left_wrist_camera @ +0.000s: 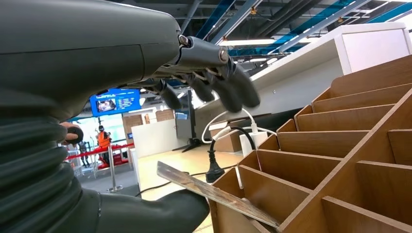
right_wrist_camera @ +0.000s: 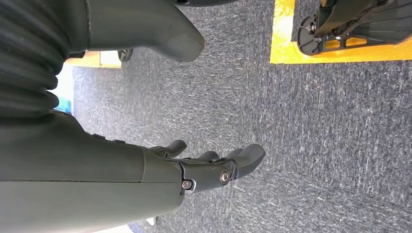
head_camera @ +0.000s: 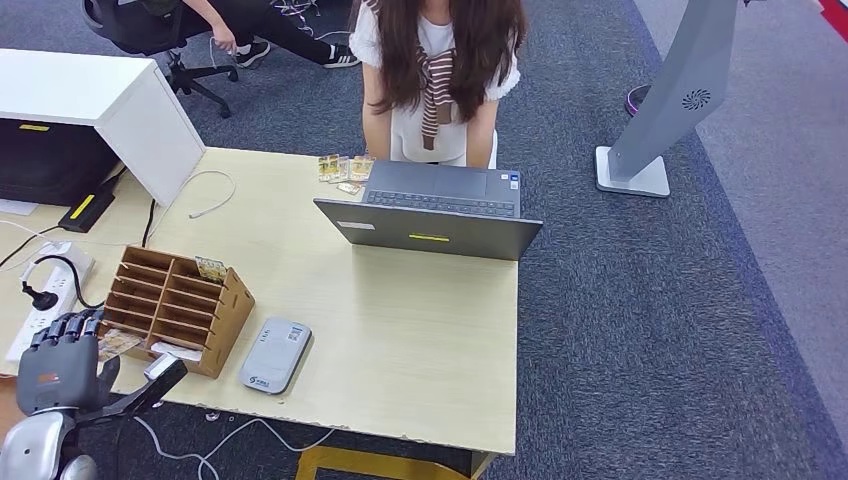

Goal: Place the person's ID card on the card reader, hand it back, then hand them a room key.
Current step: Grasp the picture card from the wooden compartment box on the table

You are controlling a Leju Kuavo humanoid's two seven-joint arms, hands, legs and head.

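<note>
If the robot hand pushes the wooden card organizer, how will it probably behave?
The wooden card organizer looks stiff, with thin panels and mostly empty slots, so it is probably light. Its flat base on the smooth table suggests sliding rather than tipping. The left robot hand is beside it.

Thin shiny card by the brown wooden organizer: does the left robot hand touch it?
Touching. The left wrist view shows the thin shiny card lying on the grey thumb of the left robot hand.

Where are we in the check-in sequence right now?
Likely the room-key step. The card reader lies bare on the desk, so the ID step looks finished or unstarted. The left hand is at the wooden card holder, touching a card. Handing the person a key remains.
</note>
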